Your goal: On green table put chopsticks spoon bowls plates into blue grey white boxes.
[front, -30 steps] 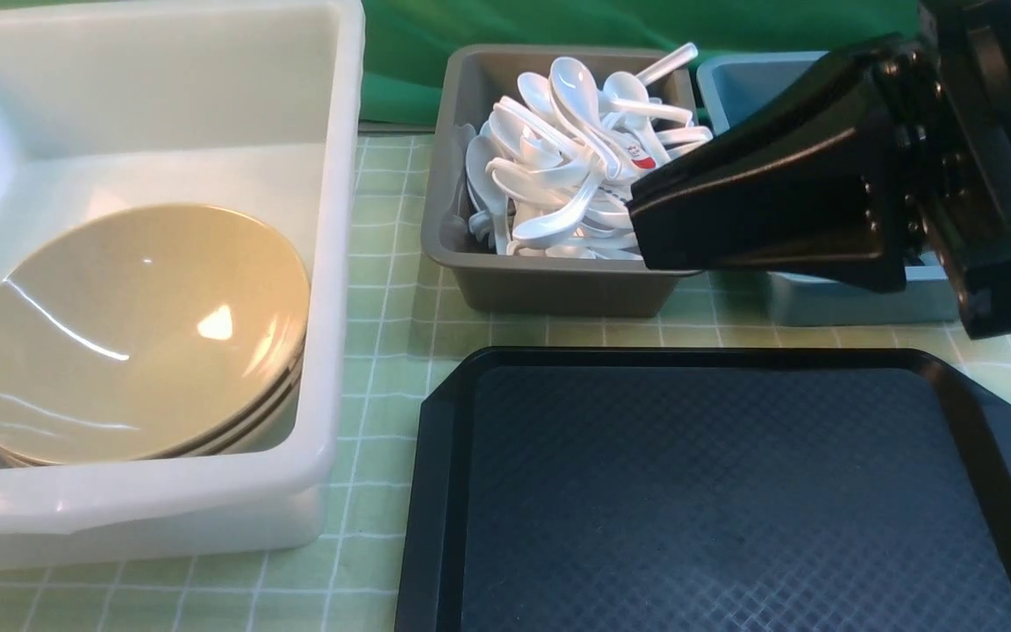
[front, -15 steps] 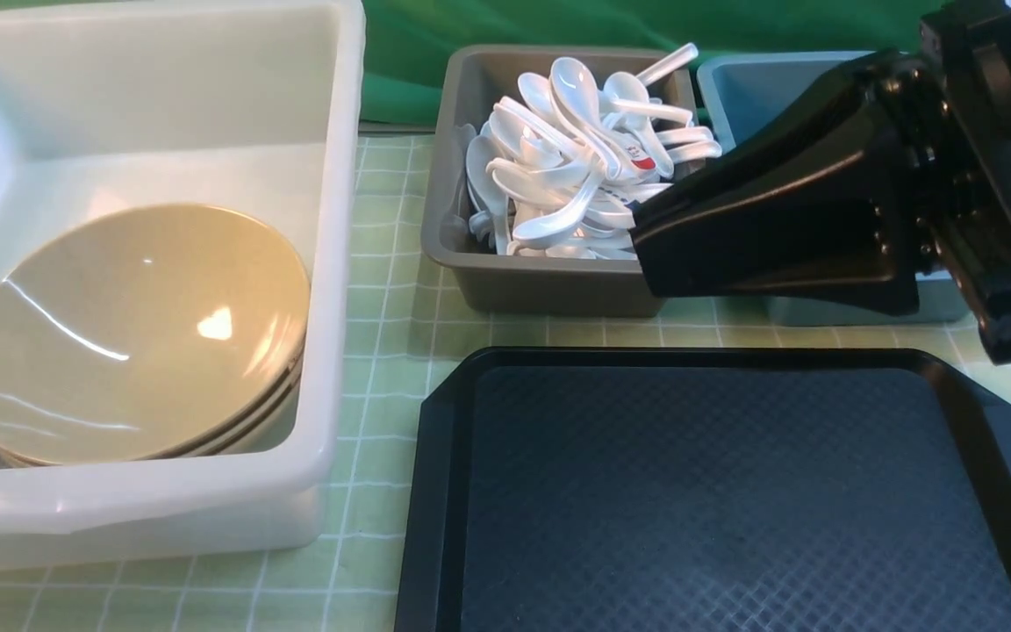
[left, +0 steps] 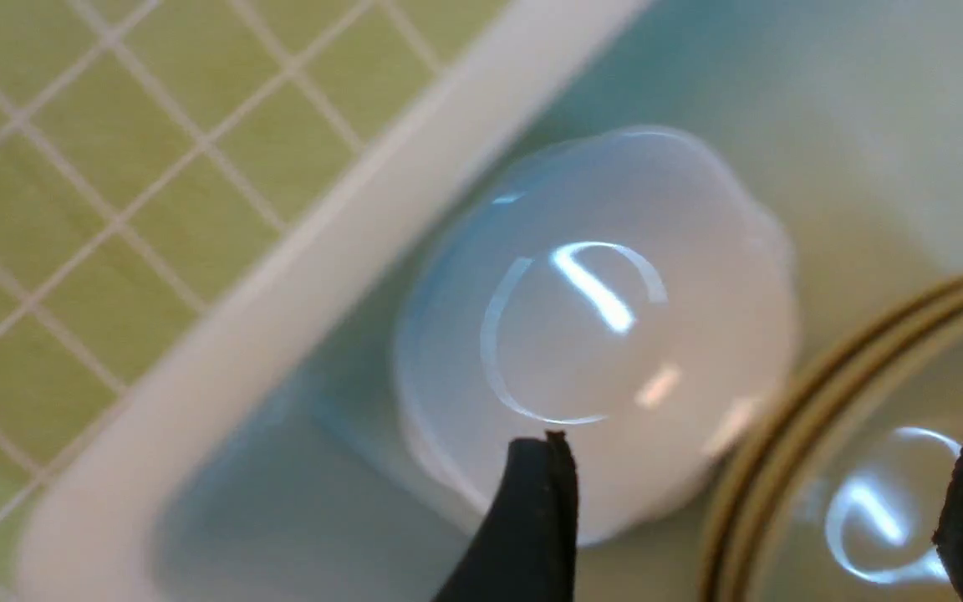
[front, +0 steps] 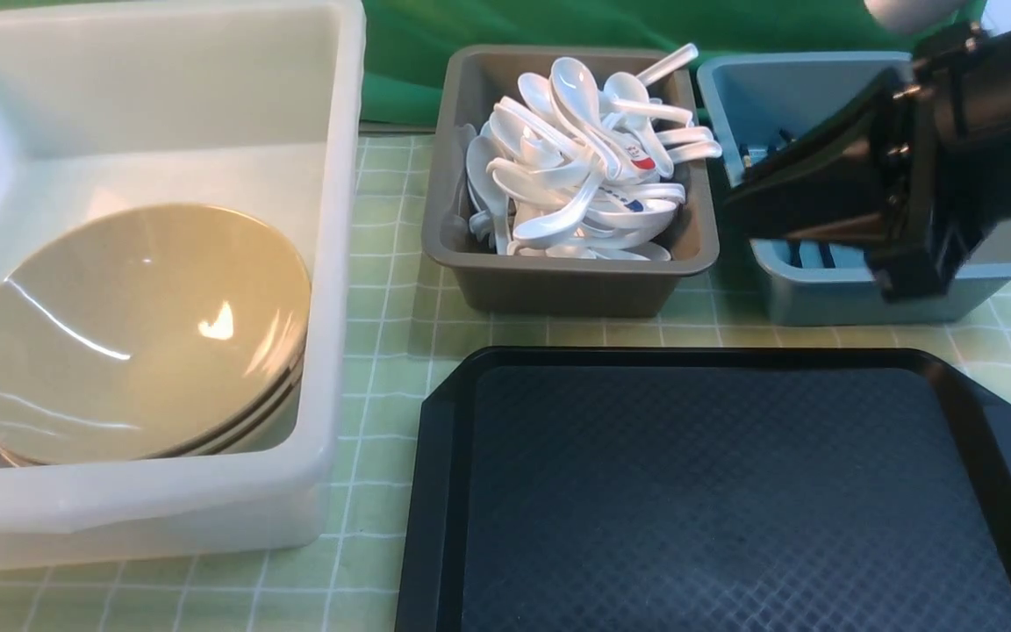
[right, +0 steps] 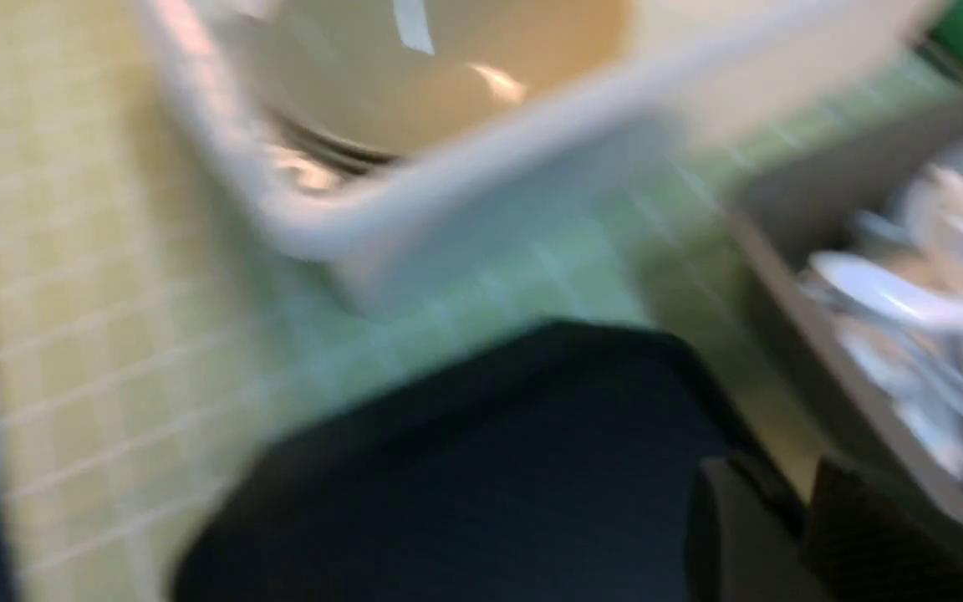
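- Green checked table [front: 383,290]: black tray [front: 716,491] bare.
- Left gripper [left: 749,510] wide, empty, over white bowl [left: 598,334]; could clip it.
- Right gripper [right: 782,535] nearly closed, empty.

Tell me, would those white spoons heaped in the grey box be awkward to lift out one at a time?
Probably. The white spoons lie tangled in the grey box, handles crossing, so lifting one may drag its neighbours. Their glossy surface looks slippery, so a pinch might slide. They appear thin and plastic-like, likely light and stiff rather than floppy.
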`<action>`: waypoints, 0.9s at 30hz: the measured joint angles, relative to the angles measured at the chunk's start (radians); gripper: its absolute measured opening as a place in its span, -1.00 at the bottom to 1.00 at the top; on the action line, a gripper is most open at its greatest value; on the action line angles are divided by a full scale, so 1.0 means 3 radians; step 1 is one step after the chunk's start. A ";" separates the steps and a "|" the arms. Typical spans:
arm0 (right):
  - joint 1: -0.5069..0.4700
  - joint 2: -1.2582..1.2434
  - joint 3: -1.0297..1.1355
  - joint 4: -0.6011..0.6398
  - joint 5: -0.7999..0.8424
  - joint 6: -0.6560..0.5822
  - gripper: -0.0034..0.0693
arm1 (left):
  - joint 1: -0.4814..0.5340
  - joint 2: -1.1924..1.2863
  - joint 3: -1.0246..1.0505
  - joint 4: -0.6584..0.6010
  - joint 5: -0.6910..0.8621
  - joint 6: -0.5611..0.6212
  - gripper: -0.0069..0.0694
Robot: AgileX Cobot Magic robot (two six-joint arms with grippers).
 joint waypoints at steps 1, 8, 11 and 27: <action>-0.0103 0.0000 0.0000 -0.0161 -0.0008 0.0184 -0.52 | -0.0163 -0.0069 0.0000 -0.0210 -0.0015 0.0157 0.66; -0.0862 -0.0016 0.0066 -0.0557 0.0237 0.0672 -0.51 | -0.1325 -0.0066 0.0000 -0.0722 -0.0153 0.0865 0.59; -0.1042 -0.0172 0.0315 -0.0582 0.0149 0.0733 -0.51 | -0.1765 0.0002 0.0000 -0.0774 -0.0175 0.1021 0.35; -0.1081 -0.3784 0.3235 -0.0378 -0.1259 0.0682 -0.62 | -0.2458 -0.1503 0.1018 -0.0856 -0.0107 0.0935 -0.82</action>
